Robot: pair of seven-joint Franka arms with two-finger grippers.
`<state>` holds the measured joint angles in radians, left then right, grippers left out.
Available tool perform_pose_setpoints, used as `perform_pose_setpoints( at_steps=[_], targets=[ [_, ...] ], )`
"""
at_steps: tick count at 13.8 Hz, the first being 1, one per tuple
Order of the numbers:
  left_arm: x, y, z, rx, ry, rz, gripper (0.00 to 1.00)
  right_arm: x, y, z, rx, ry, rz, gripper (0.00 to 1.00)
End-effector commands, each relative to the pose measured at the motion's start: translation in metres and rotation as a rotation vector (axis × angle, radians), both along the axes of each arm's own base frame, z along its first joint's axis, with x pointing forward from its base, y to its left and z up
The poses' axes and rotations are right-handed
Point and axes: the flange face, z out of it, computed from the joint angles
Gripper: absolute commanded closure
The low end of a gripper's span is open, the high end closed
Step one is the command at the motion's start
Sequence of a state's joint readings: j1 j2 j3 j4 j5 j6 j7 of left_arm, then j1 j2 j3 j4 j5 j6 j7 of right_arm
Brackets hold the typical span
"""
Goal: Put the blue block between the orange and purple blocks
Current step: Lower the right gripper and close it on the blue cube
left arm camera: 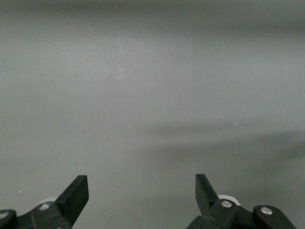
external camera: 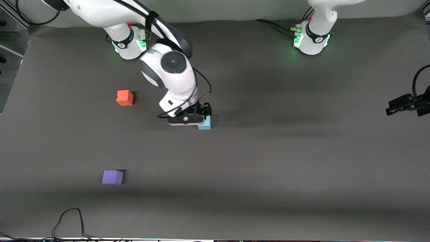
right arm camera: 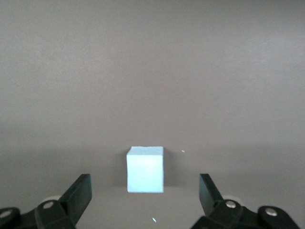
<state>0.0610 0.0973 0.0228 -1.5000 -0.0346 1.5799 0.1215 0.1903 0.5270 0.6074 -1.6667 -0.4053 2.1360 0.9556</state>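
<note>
The light blue block [external camera: 205, 123] rests near the middle of the dark table. My right gripper [external camera: 202, 115] is well above it and stands open. In the right wrist view the blue block [right arm camera: 145, 169] lies just ahead of the gap of the right gripper [right arm camera: 145, 192], touching neither finger. The orange block [external camera: 124, 97] sits toward the right arm's end of the table. The purple block [external camera: 112, 177] lies nearer the front camera than the orange one. My left gripper [external camera: 403, 103] is moving at the left arm's end, and in its wrist view the left gripper [left arm camera: 142, 192] is open and empty.
A black cable [external camera: 69, 220] loops onto the table [external camera: 268, 168] at the edge nearest the front camera, toward the right arm's end. The two arm bases [external camera: 310, 40] stand along the edge farthest from that camera.
</note>
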Motion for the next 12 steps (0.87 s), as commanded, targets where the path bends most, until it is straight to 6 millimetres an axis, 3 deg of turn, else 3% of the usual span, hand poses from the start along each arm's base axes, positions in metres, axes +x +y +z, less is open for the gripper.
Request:
perform_pose_setpoints(
  at_steps=[1,5,8,12],
  targets=[
    [-0.029,-0.014,0.023,0.013,-0.004,-0.028,0.00,0.000,0.018,-0.030,-0.002,-0.016,-0.023,0.00],
    [-0.038,-0.062,0.033,0.014,-0.018,-0.018,0.00,-0.003,0.021,-0.071,-0.047,-0.030,-0.032,0.00],
    [-0.034,-0.070,0.021,0.015,-0.024,-0.031,0.00,-0.012,0.015,-0.094,-0.078,-0.004,-0.019,0.00],
    [-0.033,-0.058,0.017,0.015,-0.021,-0.030,0.00,-0.013,0.008,-0.108,-0.100,0.003,-0.032,0.00]
  ],
)
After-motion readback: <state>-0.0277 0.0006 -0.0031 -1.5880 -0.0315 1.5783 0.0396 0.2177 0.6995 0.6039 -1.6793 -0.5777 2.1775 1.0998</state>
